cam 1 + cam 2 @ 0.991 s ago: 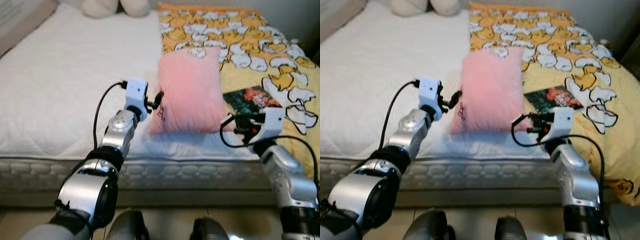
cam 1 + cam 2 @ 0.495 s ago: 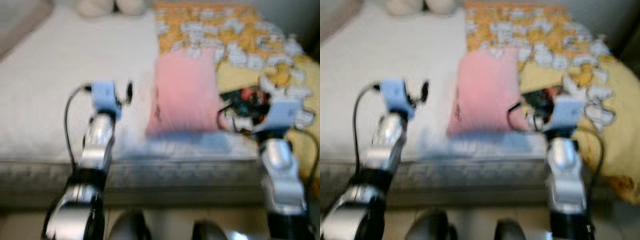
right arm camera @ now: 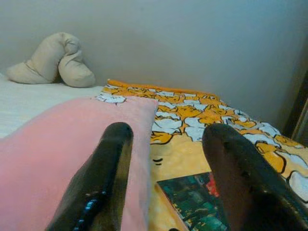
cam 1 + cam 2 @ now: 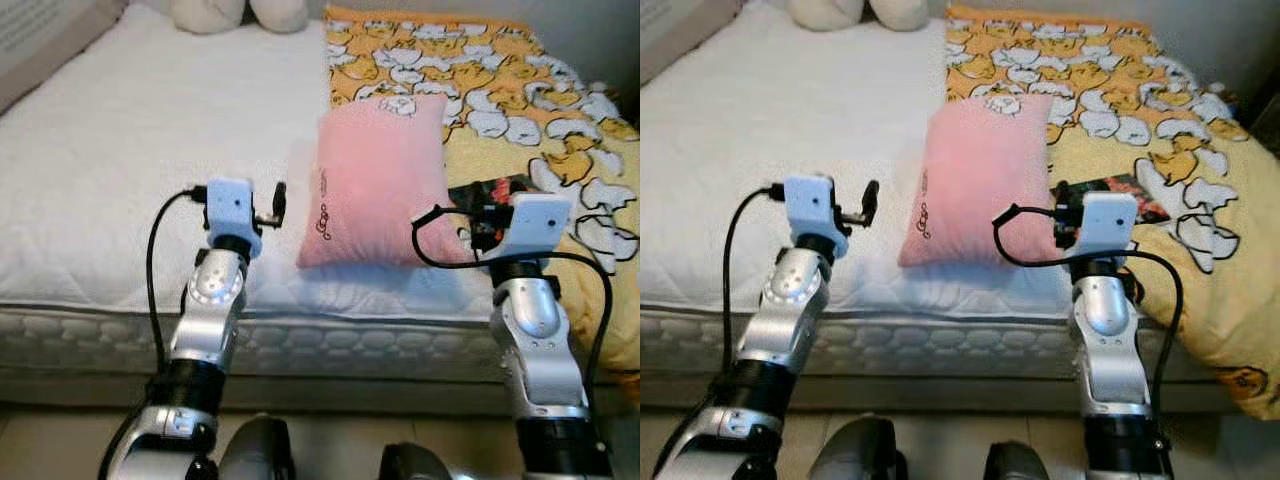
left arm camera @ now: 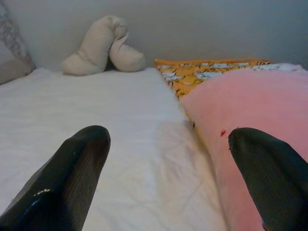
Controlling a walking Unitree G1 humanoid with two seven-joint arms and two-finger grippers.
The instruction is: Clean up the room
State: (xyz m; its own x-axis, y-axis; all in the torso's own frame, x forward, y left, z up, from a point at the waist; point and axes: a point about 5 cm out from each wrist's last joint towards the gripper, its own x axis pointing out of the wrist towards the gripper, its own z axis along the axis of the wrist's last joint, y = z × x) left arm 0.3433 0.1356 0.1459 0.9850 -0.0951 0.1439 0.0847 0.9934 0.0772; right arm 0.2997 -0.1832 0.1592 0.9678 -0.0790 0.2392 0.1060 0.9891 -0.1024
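A pink pillow [image 4: 378, 180] lies on the bed near its front edge, between my two grippers. My left gripper [image 4: 272, 207] hovers open just left of the pillow, a small gap from its side; the left wrist view has the pillow [image 5: 250, 125] by one finger. At the pillow's right lower corner my right gripper [image 4: 478, 225] stands open with nothing held. A dark book with a flowered cover [image 4: 1122, 188] lies on the blanket beside that corner, partly hidden by the gripper. It also lies ahead of the fingers as a book [image 3: 192, 199] in the right wrist view.
The white mattress [image 4: 120, 150] stretches to the left. A yellow blanket with duck prints [image 4: 480, 80] covers the right side and hangs over the front edge. A beige plush shape [image 4: 240, 12] rests at the head of the bed by the wall.
My left gripper has pulled away leftward from the pillow's left edge. The right gripper has risen nearly straight up. The pillow lies where it was.
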